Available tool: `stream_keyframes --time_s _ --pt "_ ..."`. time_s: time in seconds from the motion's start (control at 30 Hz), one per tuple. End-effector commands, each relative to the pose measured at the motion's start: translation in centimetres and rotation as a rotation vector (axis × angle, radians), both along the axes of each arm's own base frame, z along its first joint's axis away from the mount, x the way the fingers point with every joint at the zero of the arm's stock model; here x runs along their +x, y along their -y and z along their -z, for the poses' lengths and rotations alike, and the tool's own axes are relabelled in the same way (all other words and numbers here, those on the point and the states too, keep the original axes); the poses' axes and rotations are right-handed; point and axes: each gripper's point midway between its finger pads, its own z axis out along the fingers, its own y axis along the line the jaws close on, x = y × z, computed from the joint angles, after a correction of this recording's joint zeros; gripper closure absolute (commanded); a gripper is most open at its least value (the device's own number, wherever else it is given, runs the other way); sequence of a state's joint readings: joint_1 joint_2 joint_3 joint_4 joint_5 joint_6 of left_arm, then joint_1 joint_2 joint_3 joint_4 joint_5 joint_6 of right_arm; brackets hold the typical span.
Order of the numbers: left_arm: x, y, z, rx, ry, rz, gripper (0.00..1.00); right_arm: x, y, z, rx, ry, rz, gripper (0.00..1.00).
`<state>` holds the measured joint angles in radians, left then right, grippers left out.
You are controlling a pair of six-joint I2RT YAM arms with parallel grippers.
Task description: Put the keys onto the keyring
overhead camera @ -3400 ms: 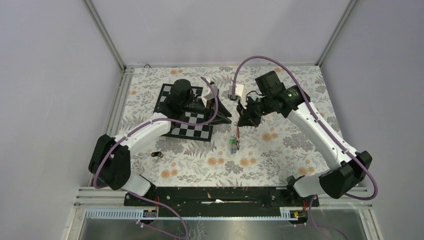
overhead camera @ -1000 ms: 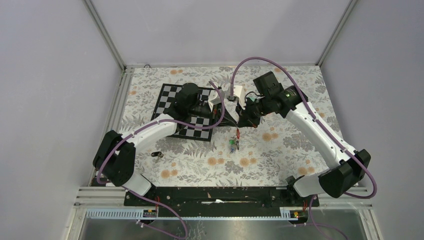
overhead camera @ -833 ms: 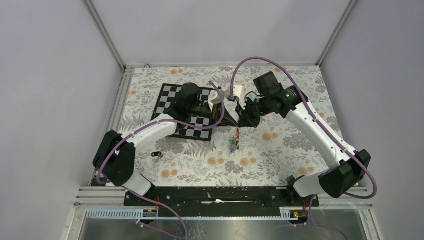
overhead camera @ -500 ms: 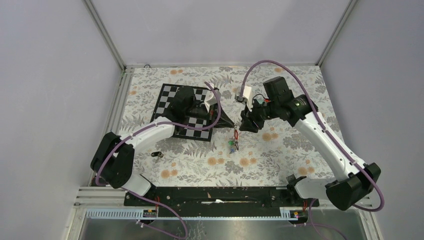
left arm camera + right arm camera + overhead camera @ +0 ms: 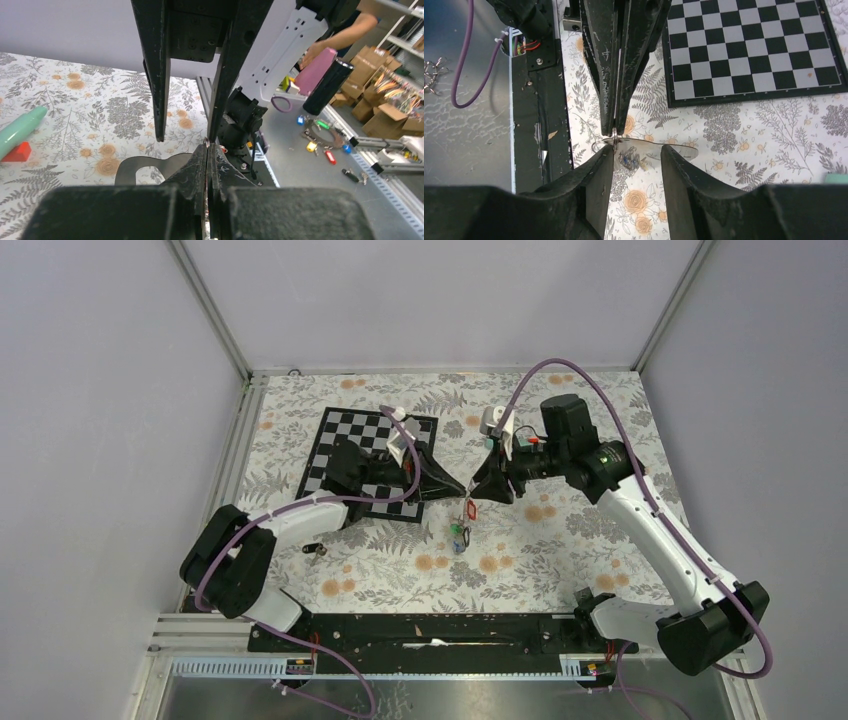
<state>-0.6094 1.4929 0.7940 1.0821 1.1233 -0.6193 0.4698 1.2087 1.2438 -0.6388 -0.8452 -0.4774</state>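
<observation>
Floral table (image 5: pixel 560 540), chessboard (image 5: pixel 335 430) back-left, keys (image 5: pixel 462 525) near centre, plain grey walls (image 5: pixel 440 300).

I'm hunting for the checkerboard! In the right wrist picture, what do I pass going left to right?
Purple cable → black base plate → left gripper, jaws shut → checkerboard.

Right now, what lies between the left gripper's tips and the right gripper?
The keyring wire, pinched in the shut left gripper; the right wrist view shows it.
</observation>
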Motion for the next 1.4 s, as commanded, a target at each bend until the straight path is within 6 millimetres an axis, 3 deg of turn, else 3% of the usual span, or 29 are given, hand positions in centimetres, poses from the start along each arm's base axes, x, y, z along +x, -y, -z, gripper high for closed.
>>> stream_keyframes --time_s 0.0,0.47,0.73,1.0,1.27,1.37 --pt "-0.8 -0.9 -4.0 -0.160 0.042 -0.035 1.00 -0.3 -0.5 -1.9 0.085 0.042 -0.038 0.54" --pt "-0.9 -1.2 -3.6 -0.203 -0.010 -0.086 1.00 -1.1 -0.7 -2.7 0.151 0.003 -0.085 0.59" --pt "-0.7 -1.1 -3.7 -0.209 -0.013 -0.089 1.00 -0.9 -1.3 -1.6 0.172 -0.057 -0.092 0.63" --pt "-0.7 -1.0 -3.7 -0.210 -0.014 -0.091 1.00 -1.0 -1.8 -1.5 0.197 -0.090 -0.112 0.76" --pt "-0.6 -1.0 -3.4 -0.203 -0.005 -0.095 1.00 -1.0 -1.5 -1.6 0.182 -0.066 -0.108 1.00" --pt "-0.6 -1.1 -3.2 -0.194 0.014 -0.093 1.00 -0.7 -1.0 -1.5 0.144 -0.036 -0.088 1.00"
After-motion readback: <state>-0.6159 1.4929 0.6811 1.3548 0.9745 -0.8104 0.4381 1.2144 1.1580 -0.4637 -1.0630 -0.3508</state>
